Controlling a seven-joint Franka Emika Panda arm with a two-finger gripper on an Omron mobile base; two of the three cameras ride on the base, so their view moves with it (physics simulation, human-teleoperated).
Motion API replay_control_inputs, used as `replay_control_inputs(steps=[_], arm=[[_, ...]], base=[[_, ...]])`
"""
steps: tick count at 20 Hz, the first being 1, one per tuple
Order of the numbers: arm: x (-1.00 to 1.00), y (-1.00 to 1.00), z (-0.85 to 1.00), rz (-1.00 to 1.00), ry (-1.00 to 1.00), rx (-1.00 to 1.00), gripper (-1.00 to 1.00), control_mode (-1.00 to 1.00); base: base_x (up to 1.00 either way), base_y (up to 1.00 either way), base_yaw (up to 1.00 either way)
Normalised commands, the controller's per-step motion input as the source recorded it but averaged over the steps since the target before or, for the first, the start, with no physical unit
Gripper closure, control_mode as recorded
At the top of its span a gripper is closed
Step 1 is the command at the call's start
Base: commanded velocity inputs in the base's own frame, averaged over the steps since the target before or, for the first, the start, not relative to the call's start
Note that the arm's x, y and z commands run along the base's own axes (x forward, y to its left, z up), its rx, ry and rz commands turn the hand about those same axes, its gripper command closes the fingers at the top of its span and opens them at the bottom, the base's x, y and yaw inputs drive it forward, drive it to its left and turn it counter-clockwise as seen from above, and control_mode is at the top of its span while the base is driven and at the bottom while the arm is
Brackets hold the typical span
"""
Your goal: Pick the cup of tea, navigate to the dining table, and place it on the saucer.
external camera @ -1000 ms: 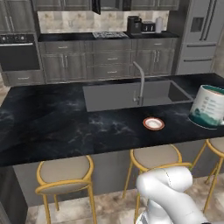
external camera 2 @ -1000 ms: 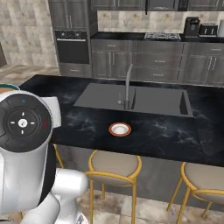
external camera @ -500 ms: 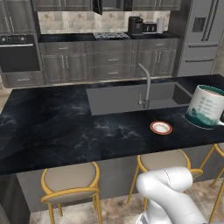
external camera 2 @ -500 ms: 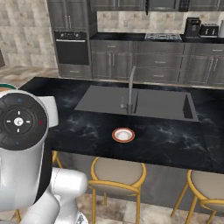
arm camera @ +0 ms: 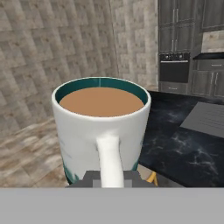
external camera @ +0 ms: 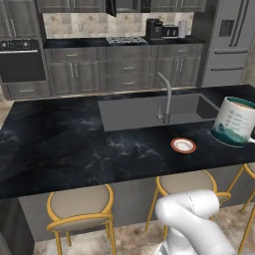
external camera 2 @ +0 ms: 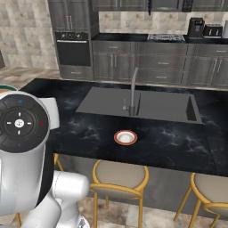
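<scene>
The cup of tea (arm camera: 101, 131) is carried upright and full, its handle pinched between the fingers (arm camera: 86, 178), which are pressed tight on it. In the left base view the cup of tea (external camera: 234, 121) is seen held high at the right, close to the camera and not resting on anything. The saucer (external camera: 183, 145) lies on the dining table (external camera: 69, 149), just in front of the inset sink (external camera: 149, 110) and near the faucet (external camera: 166, 97), well apart from the cup.

The step in hand is judged to be the approach to the table. For it to be done well, the cup should be kept level so that no tea is spilled, and the base should be stopped with the saucer (external camera 2: 125, 137) within reach. The stools (external camera: 81, 208) under the table edge should be cleared. The cup should then be lowered straight onto the saucer's centre, clear of the faucet, before the handle is let go.
</scene>
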Motion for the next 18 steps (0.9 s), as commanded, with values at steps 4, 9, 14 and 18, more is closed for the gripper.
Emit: replay_control_inputs(steps=[4, 9, 14, 18], arm=[[0.0, 0.0, 0.0, 0.0, 0.0, 0.0, 1.0, 1.0], [0.0, 0.0, 0.0, 0.0, 0.0, 0.0, 1.0, 1.0], [0.11, -0.27, -0.12, 0.0, 0.0, 0.0, 1.0, -1.0], [0.4, -0.63, -0.27, 0.05, 0.0, -0.02, 1.0, -1.0]], base=[[0.0, 0.0, 0.0], [0.0, -0.01, 0.0], [0.0, -0.09, 0.0], [0.0, 0.0, 0.0]])
